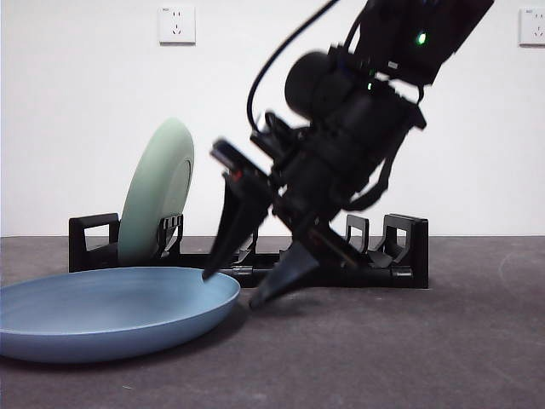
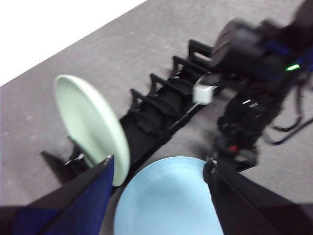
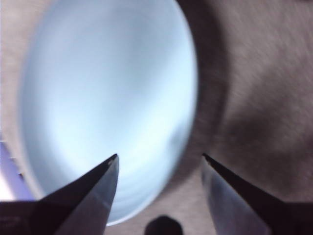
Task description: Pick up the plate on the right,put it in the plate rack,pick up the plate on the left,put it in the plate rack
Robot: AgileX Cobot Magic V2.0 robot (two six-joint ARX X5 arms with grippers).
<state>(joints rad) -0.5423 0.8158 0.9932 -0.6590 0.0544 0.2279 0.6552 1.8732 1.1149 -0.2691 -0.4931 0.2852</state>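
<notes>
A pale green plate (image 1: pixel 157 192) (image 2: pixel 90 122) stands on edge in the left end of the long black plate rack (image 1: pixel 400 247) (image 2: pixel 161 103). A light blue plate (image 1: pixel 111 311) (image 2: pixel 166 200) (image 3: pixel 107 98) lies flat on the table in front of the rack, at the left. My right gripper (image 1: pixel 230 290) (image 3: pixel 159 156) reaches down from the upper right. It is open, its tips straddling the blue plate's right rim just above the table. My left gripper (image 2: pixel 160 161) hovers open above the blue plate with nothing in it, and does not show in the front view.
The dark grey table (image 1: pixel 409 349) runs back to a white wall with two sockets (image 1: pixel 176 24) (image 1: pixel 532 25). The right arm's dark body (image 2: pixel 254 63) hangs over the right half of the rack.
</notes>
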